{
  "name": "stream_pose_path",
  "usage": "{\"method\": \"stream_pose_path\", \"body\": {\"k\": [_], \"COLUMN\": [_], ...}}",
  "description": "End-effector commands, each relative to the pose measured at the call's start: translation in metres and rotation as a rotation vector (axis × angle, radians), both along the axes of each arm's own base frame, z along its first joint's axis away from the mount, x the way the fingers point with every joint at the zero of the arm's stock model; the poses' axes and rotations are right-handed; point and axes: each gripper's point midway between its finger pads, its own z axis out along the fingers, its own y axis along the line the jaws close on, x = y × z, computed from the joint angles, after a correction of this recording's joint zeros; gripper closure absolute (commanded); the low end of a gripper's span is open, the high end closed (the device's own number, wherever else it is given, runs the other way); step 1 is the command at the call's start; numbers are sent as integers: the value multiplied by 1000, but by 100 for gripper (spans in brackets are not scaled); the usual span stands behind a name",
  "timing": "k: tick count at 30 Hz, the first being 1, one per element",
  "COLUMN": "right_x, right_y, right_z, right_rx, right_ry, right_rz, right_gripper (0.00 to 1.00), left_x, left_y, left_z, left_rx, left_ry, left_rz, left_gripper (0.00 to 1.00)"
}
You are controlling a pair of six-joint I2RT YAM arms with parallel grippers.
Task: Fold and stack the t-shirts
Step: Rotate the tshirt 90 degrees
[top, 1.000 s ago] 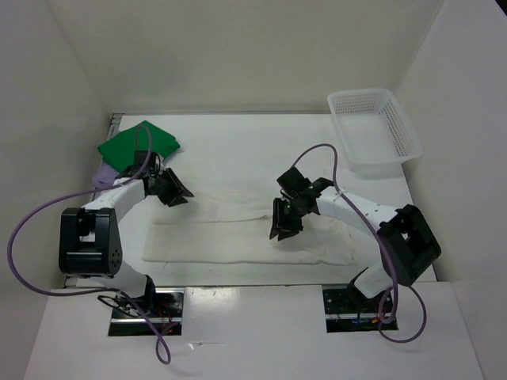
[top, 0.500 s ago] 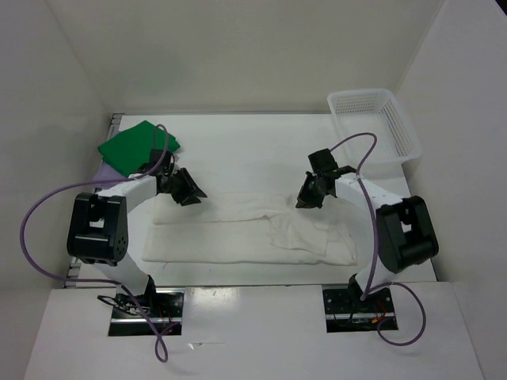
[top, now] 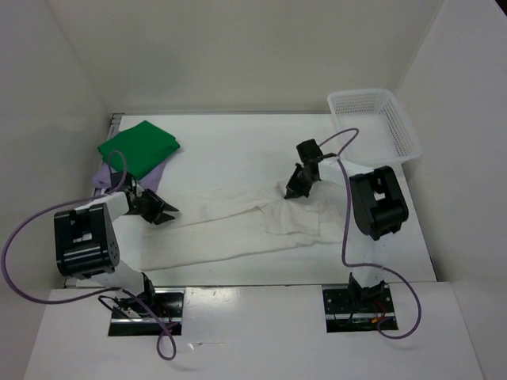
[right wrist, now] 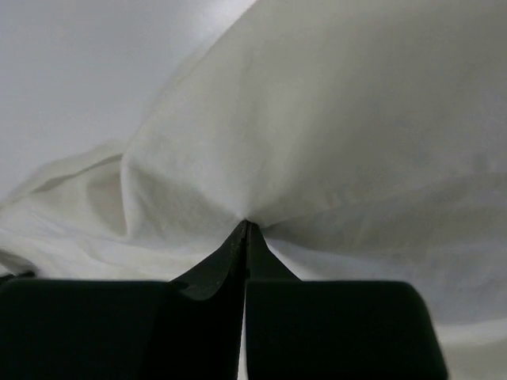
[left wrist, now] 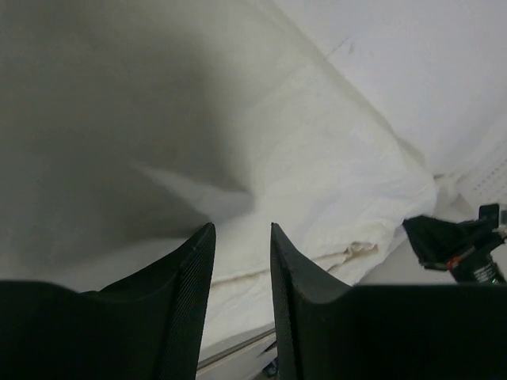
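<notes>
Hold right tool pinched shut on creamy white soft cloth t-shirt right of centre; drag it with right tool alone; left tool at left is part open, empty.

lavender shirt: you see only a sliver under the green shirt, far left | white shirt: cropped in both wrist views | left gripper: not holding cloth
</notes>
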Motion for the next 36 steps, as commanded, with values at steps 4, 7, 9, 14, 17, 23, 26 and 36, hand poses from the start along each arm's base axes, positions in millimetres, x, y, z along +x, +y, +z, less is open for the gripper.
{"method": "stream_pose_path", "body": {"k": [4, 7, 9, 14, 17, 23, 26, 36], "right_x": [161, 232, 242, 233, 204, 147, 126, 33], "right_y": [61, 109, 137, 158, 138, 133, 143, 123], "right_z": [-6, 78, 67, 200, 258, 241, 261, 349], "right_rx": [61, 137, 235, 278, 212, 115, 94, 198], "right_ry": [-132, -324, -354, -624, -684, -520, -541, -743], "right_rz": [26, 77, 143, 254, 306, 404, 431, 321], "right_gripper": [100, 100, 100, 88, 61, 91, 100, 73], "left_x": [-15, -27, -38, -54, -48, -8, 12, 33], "left_y": [-6, -17, -25, -43, -53, -61, -48, -47], "left_z": [73, 96, 98, 91, 99, 115, 119, 129], "left_rx": [66, 76, 79, 53, 41, 66, 98, 87], "left_ry": [-182, -242, -247, -225, -256, -317, -326, -378], "left_rz": [-55, -93, -128, -176, -213, -290, -286, -297], "left_gripper": [54, 51, 50, 48, 48, 52, 71, 72]}}
